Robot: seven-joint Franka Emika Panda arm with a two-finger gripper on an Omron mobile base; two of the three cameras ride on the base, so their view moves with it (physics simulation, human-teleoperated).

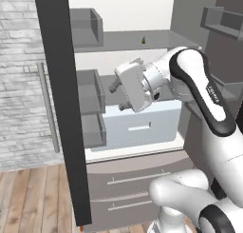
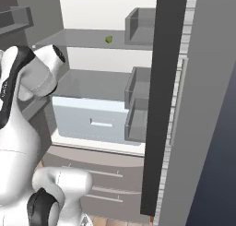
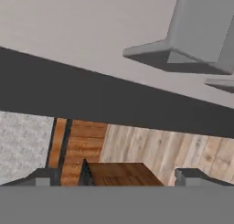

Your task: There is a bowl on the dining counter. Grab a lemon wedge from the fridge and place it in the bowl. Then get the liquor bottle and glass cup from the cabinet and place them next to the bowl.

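We judged the lemon wedge [image 2: 109, 39] — near the fridge [image 1: 118, 39] shelf's front edge — light, soft, slippery; gripper [image 1: 119, 98] jaws apart, pinch its flanks.

Left base view: set behind the arm on its left, facing forward and slightly down, close to the open fridge [image 1: 137, 127]; the dark edge of the left door [image 1: 61, 108] stands in the foreground.
Right base view: set behind the arm on its right, equally near, with the right door's edge [image 2: 163, 105] in front.
Shared by both: fridge shelves, pale crisper drawer [image 1: 142, 125], lower drawers.
Hand view: rolled, looking out of the fridge past a door edge toward the wood floor [image 3: 183, 150].
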